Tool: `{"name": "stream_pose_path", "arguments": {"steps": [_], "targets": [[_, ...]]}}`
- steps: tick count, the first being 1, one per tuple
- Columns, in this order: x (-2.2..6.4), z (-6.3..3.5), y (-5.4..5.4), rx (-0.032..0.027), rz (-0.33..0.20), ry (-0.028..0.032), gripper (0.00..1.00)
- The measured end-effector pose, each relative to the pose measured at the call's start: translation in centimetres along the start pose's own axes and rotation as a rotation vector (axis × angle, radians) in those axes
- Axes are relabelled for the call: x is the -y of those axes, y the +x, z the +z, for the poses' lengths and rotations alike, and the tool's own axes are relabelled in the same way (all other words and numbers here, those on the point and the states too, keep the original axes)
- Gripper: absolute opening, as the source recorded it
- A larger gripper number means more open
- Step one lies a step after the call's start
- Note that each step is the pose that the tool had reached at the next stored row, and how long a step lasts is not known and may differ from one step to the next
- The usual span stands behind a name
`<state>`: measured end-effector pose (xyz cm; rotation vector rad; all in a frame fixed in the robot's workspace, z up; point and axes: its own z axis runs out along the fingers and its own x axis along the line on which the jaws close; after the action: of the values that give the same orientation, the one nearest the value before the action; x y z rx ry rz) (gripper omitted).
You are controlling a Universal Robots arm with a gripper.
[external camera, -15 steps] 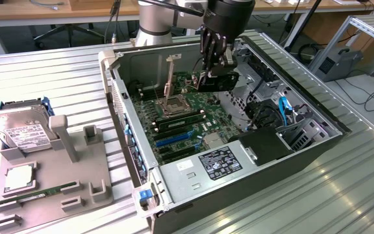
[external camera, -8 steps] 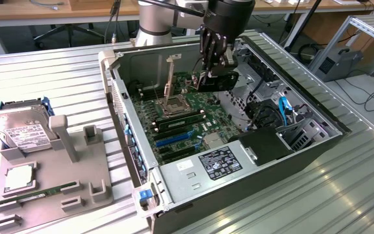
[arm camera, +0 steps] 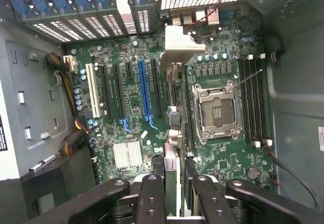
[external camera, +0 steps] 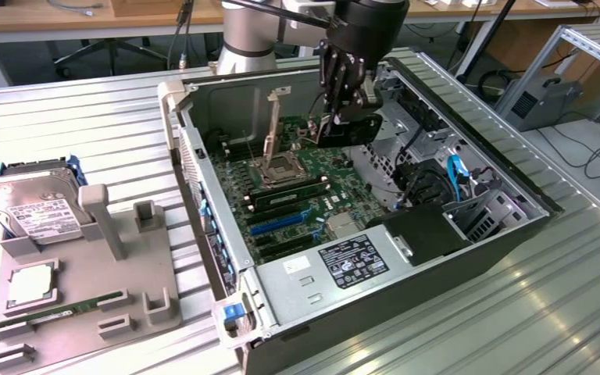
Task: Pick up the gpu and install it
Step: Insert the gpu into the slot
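Claw (external camera: 344,117) is gripping the gpu (external camera: 342,129) edge-on, half closed, hanging above the motherboard (external camera: 300,195), card's long axis paralleling the blue slot (arm camera: 144,90).

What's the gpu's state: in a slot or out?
Out: the gripper holds the gpu edge-down above the motherboard; blue slot empty.
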<state>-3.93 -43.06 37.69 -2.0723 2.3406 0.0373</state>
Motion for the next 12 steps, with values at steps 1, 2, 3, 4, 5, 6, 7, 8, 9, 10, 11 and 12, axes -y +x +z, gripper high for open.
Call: {"name": "stream_pose_path", "arguments": {"steps": [1, 2, 3, 4, 5, 6, 7, 8, 9, 10, 11, 12], "targets": [[0.00, 0.00, 0.00, 0.0000, -0.004, -0.0001, 0.26], [0.00, 0.00, 0.00, 0.0000, -0.007, -0.0002, 0.26], [0.00, 0.00, 0.00, -0.0001, -0.011, -0.0003, 0.26], [0.00, 0.00, 0.00, -0.0001, -0.016, -0.0005, 0.26], [0.00, 0.00, 0.00, -0.0001, -0.020, -0.0005, 0.26], [0.00, 0.00, 0.00, -0.0001, -0.026, -0.0007, 0.26], [0.00, 0.00, 0.00, -0.0002, -0.033, -0.0009, 0.26], [0.00, 0.00, 0.00, -0.0003, -0.042, -0.0012, 0.26], [0.00, 0.00, 0.00, -0.0003, -0.047, -0.0013, 0.26], [0.00, 0.00, 0.00, -0.0003, -0.050, -0.0014, 0.26], [0.00, 0.00, 0.00, -0.0003, -0.054, -0.0015, 0.26], [0.00, 0.00, 0.00, -0.0004, -0.058, -0.0016, 0.26]]}}
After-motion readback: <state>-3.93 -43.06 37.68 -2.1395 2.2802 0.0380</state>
